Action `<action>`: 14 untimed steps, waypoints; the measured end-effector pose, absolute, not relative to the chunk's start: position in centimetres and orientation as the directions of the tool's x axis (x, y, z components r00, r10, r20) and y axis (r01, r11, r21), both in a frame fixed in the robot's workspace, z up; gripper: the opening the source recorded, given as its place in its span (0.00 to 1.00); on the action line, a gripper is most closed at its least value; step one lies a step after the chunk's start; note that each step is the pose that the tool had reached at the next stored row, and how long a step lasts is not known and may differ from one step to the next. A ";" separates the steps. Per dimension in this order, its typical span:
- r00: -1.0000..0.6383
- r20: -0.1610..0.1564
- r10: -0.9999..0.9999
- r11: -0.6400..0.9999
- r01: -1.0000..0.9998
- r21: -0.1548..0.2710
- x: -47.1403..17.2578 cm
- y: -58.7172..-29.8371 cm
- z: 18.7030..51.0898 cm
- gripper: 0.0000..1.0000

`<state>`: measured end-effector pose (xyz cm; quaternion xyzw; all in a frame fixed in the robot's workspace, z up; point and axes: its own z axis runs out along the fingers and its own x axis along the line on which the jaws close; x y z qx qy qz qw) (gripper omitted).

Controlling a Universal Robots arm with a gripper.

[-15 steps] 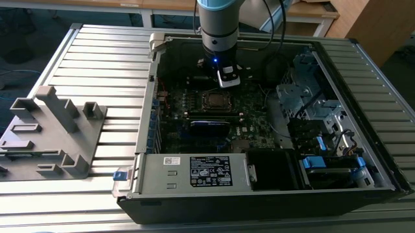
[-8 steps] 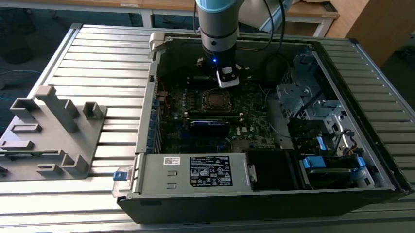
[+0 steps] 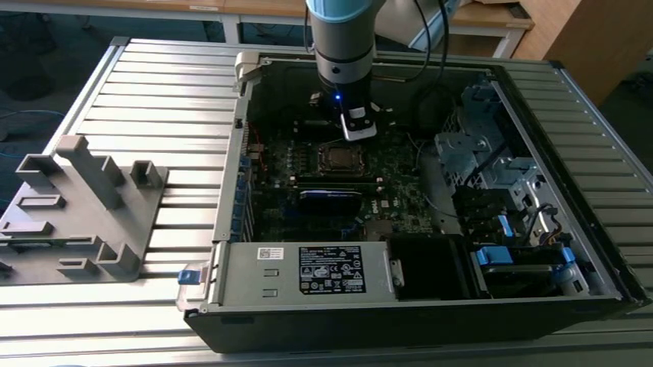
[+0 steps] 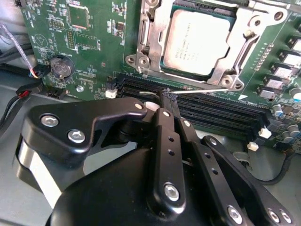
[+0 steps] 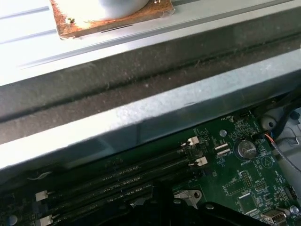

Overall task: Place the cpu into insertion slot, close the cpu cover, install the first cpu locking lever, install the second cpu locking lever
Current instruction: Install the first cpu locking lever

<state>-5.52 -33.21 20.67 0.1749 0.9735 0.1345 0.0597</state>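
In the exterior view the claw [image 3: 357, 131] hangs inside the open computer case [image 3: 408, 325] on the slatted desk [image 3: 153, 84], just beside the socket [image 3: 337, 157]. In the second wrist view the chip [image 4: 200, 41] lies in the socket with the cover [image 4: 153, 44] folded flat around it. The claw's fingers [image 4: 167, 136] are pinched together on a thin lever [image 4: 207, 90] between the socket and the memory slots [image 4: 221, 113]. In the first wrist view the memory slots and a coin battery [image 5: 245, 149] sit beside the case wall [image 5: 164, 108].
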 end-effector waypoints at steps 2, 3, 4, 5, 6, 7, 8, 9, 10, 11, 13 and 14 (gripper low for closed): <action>-0.932 -0.069 0.357 0.903 0.324 0.283 -5.5 -33.2 20.7 0.11; -0.932 -0.069 0.357 0.903 0.324 0.283 -5.5 -33.2 20.7 0.11; -0.932 -0.069 0.357 0.903 0.325 0.283 -5.5 -33.2 20.7 0.11; -0.932 -0.069 0.357 0.903 0.325 0.283 -5.5 -33.2 20.7 0.11; -0.932 -0.069 0.357 0.903 0.325 0.283 -5.6 -33.2 20.7 0.11; -0.932 -0.070 0.357 0.903 0.324 0.283 -5.6 -33.2 20.7 0.11; -0.932 -0.069 0.357 0.902 0.324 0.284 -5.7 -33.2 20.7 0.11; -0.932 -0.069 0.357 0.902 0.324 0.286 -5.7 -33.2 20.7 0.11; -0.932 -0.070 0.357 0.901 0.323 0.288 -5.7 -33.2 20.6 0.11; -0.931 -0.072 0.357 0.901 0.323 0.289 -5.7 -33.2 20.6 0.11; -0.931 -0.074 0.357 0.901 0.322 0.289 -5.7 -33.2 20.6 0.11; -0.931 -0.074 0.357 0.901 0.322 0.290 -5.7 -33.2 20.6 0.11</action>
